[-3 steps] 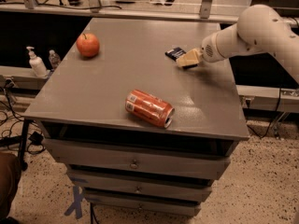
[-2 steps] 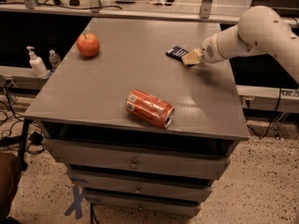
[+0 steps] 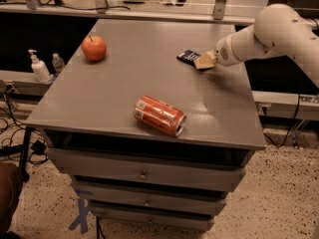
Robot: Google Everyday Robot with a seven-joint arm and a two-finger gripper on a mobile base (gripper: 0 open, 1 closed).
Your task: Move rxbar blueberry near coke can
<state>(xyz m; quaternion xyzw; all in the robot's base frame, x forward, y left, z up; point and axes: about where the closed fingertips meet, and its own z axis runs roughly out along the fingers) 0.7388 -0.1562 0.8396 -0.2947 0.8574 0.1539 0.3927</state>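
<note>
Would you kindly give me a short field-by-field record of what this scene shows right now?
surface: grey cabinet top
rxbar blueberry: lying flat, far right of the top
coke can: on its side near the front edge, apart from the bar
apple: far left
gripper: low at the bar's right end, contact not discernible

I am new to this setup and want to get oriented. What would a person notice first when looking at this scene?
The red-orange coke can catches the eye first, lying on its side near the front edge of the grey table. Next is the white arm reaching in from the right, its gripper at the dark rxbar blueberry, back right. A round apple sits back left.
</note>
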